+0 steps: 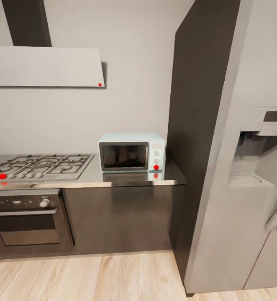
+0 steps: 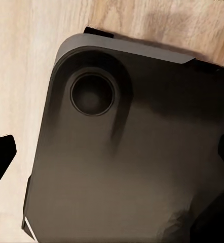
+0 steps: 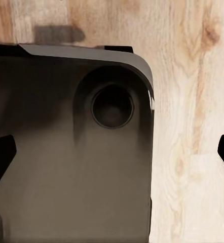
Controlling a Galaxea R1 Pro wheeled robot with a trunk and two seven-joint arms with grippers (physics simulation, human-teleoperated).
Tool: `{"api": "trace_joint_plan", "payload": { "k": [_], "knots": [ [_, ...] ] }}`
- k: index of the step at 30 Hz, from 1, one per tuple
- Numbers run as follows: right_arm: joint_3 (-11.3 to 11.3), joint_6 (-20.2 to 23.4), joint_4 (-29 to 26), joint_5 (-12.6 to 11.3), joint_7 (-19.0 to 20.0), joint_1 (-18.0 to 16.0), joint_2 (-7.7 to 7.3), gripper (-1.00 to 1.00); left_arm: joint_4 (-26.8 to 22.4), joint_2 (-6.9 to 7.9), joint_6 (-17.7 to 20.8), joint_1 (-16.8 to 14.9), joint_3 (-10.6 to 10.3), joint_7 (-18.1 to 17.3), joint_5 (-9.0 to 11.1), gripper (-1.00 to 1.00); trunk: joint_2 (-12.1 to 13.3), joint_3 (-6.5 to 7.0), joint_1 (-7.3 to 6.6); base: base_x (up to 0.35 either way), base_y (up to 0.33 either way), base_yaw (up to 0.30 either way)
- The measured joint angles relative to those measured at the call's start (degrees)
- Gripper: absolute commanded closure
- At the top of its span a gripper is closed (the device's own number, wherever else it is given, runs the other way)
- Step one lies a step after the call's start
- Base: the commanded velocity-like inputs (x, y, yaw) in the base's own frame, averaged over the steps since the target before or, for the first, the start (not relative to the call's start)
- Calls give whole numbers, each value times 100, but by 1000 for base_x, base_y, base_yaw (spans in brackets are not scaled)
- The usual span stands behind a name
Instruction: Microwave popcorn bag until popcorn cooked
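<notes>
Your left fingers (image 2: 1, 159) show only as dark tips at the two sides of the left wrist view, spread wide with nothing between them, hanging over the robot's dark base (image 2: 127, 167) and the wooden floor (image 2: 21, 61). Your right fingers (image 3: 1, 162) are the same in the right wrist view: tips far apart, empty, above the base and floor. Further out, the head view takes the microwave (image 1: 132, 151) as its landmark: it sits at the back of the grey surface (image 1: 126, 179), door closed, a red light at its lower knob panel. To the microwave's left lies the steel gas hob (image 1: 40, 164), with the black oven (image 1: 25, 221) beneath it and the flat white hood (image 1: 44, 66) above. To the microwave's right stands a dark tall cabinet (image 1: 197, 138), then the grey fridge (image 1: 247, 175). You cannot spot the popcorn bag on the stretch of surface around the microwave. Judging by this, the task is barely begun: the bag is yet to be found, picked up, loaded and heated.
</notes>
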Motion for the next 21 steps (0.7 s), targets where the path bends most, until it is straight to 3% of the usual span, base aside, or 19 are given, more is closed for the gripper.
{"api": "trace_joint_plan", "payload": {
  "k": [4, 13, 21],
  "knots": [
    [-4, 5, 0, 2, 0, 0, -13, -100, -1, -5, 0, 0, 0, 0, 0, -100, 0, 0, 0, 0, 0, 250],
    [18, 31, 0, 4, 17, 0, -44, -100, 2, -11, 3, 0, 0, 0, 0, -100, 0, 0, 0, 7, 0, 20],
    [20, 27, 0, 8, 18, 0, -24, -100, 6, 16, 10, 0, 0, -5, -1, -100, -1, 0, -4, 285, 0, 0]
  ]
}}
